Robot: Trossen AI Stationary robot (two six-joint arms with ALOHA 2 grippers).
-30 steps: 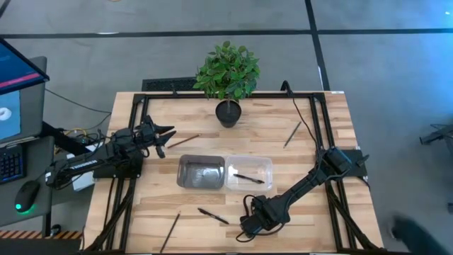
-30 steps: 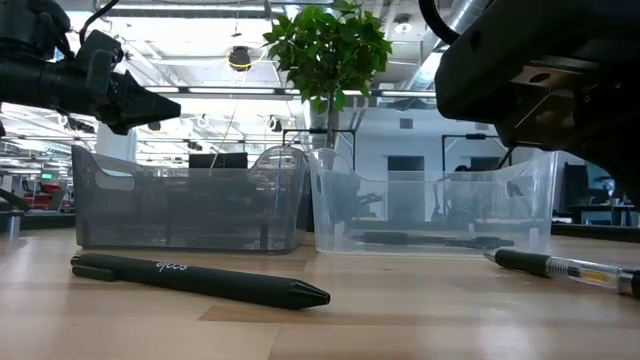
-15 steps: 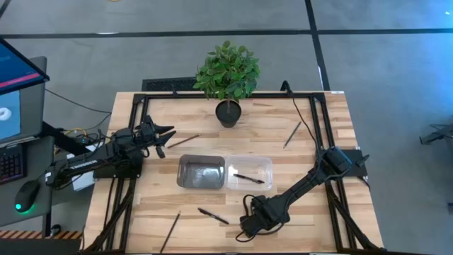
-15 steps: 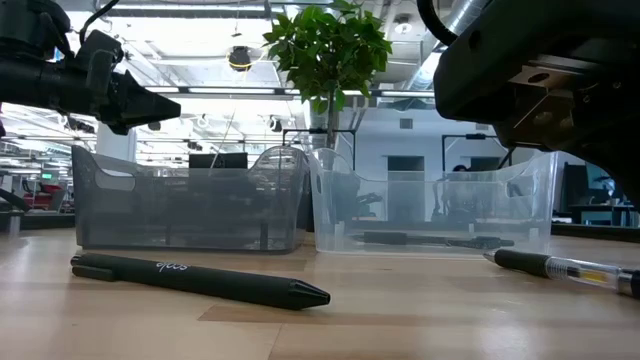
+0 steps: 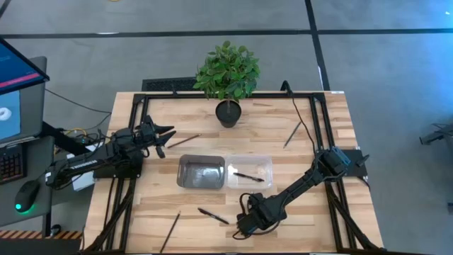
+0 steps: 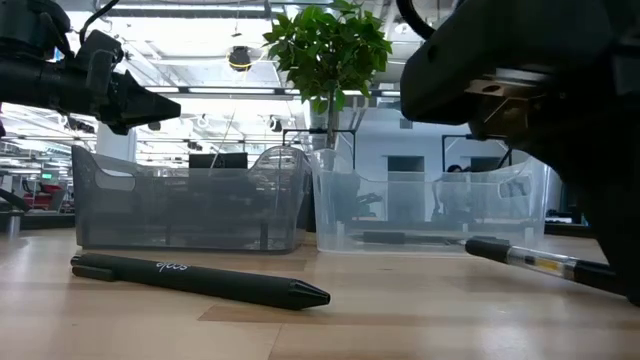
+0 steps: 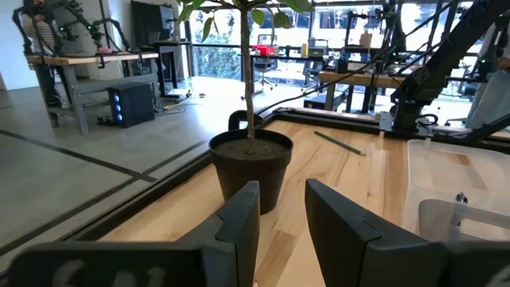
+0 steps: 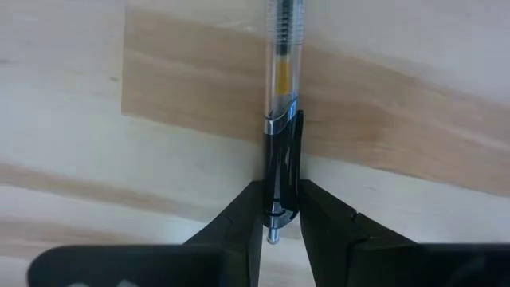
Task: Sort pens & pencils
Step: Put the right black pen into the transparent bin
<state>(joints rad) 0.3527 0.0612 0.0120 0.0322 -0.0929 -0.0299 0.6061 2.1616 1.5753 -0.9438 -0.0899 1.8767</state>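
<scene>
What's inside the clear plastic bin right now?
The clear plastic bin holds one black pen, lying flat on its floor. Nothing else shows in it from above. The low view confirms a dark stick through the wall; the right arm covers part of that bin's right end.

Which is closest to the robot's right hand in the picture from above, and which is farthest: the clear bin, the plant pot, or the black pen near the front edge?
From the right hand, seen from above:
1. The black pen, just beside it near the front edge.
2. The clear bin, mid-table, behind the hand.
3. The plant pot, at the back edge.
</scene>
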